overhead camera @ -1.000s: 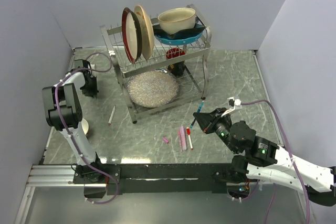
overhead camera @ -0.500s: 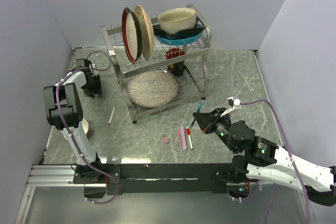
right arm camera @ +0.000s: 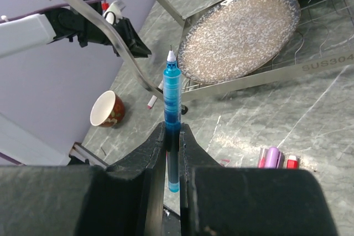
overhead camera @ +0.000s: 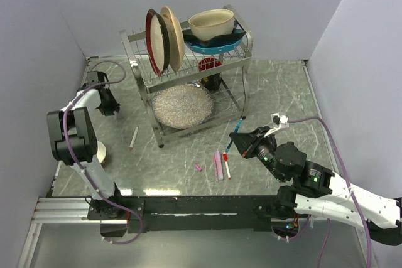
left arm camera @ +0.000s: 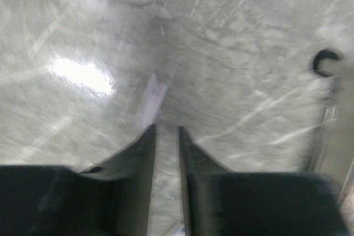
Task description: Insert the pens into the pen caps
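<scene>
- The table (overhead camera: 282, 92) has a grey-green marble pattern with pale veins, and it shines: bright spots of light lie on it in the left wrist view.
- Plain lavender walls (overhead camera: 264, 4) close the table on the left, at the back and on the right.
- A metal dish rack (overhead camera: 195, 71) stands at the back centre, with upright plates and a cream bowl on the upper shelf and a speckled plate (overhead camera: 183, 106) on the lower one.
- The right end effector (overhead camera: 239, 137) is clenched on the blue pen (overhead camera: 242, 124), held off the table to the right of the rack, near its front right leg.
- In the right wrist view the fingers (right arm camera: 152, 153) press the blue pen's lower part from both sides, and its white tip points up.
- The pink pen (overhead camera: 218, 164) and the white pen with a red end (overhead camera: 226, 166) lie side by side on the table, just left of the right end effector.
- The small pink cap (overhead camera: 198, 167) lies alone, a little left of these two.
- A whitish pen (overhead camera: 134, 137) lies left of the rack, and a cup (overhead camera: 100, 152) stands beside the left arm.
- The left end effector (overhead camera: 107, 101) is at the back left corner, well apart from all the pens.
- Its fingers (left arm camera: 145, 153) are nearly closed (only a thin slit of table shows between them) and hold nothing; this view is blurred.
</scene>
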Robot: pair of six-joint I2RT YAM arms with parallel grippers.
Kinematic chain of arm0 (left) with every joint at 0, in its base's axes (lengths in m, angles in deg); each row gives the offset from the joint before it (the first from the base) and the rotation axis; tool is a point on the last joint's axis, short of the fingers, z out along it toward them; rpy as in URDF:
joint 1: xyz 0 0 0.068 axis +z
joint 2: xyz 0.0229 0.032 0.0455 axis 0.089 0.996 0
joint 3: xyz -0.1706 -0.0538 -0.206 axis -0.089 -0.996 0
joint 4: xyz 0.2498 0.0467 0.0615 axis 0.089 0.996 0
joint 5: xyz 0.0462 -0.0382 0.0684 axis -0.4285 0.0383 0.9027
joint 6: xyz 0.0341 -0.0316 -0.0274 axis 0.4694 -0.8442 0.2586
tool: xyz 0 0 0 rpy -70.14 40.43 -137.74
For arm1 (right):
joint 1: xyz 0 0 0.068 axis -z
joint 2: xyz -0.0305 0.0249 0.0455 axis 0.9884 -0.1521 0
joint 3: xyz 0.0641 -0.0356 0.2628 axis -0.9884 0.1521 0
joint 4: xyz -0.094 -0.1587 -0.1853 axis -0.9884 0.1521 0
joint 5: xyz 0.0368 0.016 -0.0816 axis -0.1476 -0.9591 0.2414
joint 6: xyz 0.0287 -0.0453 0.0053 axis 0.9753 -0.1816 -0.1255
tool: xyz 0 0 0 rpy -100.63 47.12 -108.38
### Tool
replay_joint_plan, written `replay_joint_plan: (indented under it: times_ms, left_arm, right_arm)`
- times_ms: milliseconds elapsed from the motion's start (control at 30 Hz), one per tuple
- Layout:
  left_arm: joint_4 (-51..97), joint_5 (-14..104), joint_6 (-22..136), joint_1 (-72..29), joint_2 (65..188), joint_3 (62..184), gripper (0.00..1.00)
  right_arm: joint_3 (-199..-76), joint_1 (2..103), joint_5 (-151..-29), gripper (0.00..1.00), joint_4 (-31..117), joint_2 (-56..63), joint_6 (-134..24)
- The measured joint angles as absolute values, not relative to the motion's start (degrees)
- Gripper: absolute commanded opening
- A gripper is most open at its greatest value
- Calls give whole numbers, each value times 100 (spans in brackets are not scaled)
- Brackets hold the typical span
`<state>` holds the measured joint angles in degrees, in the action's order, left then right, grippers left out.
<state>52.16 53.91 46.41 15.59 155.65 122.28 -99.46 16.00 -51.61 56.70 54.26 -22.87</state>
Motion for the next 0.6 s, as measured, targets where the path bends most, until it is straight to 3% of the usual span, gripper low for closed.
replay_joint_plan:
  times_ms: [33,400,600]
  left_arm:
    - [5159,5338,4444,1572,15478,12139,1]
    - [4873,5183,3345,1600,15521,11951,1]
    - [4993,5729,3297,1600,15709,11951,1]
  right_arm:
    - [-9946,1600,-5176,0,5670,5423,-2276]
    - [-9946,1600,-5205,0,5672,5441,-2215]
    - [-9946,1600,-5205,0,5675,5447,-2210]
